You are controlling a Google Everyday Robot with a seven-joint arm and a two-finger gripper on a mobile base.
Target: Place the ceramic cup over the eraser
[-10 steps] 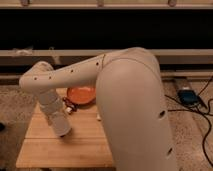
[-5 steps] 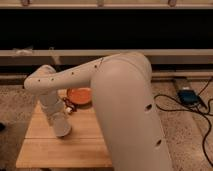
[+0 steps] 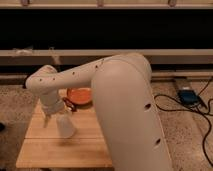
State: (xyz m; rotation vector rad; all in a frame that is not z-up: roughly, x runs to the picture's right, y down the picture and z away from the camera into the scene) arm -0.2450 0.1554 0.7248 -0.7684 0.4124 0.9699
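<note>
1. Cup (image 3: 65,126): plain white, tapered, tilted on the desk (image 3: 65,150) near its left half; apparently let go; the eraser is not visible.
2. Hand (image 3: 56,116): at the cup's upper end, mostly hidden behind the arm; open, no longer gripping.
3. Next move, likely: draw the open hand away from the cup.
4. Bowl (image 3: 80,95): orange, just behind.

White tapered ceramic cup (image 3: 65,126), tilted, apparently at tool (image 3: 59,119), on table.
</note>
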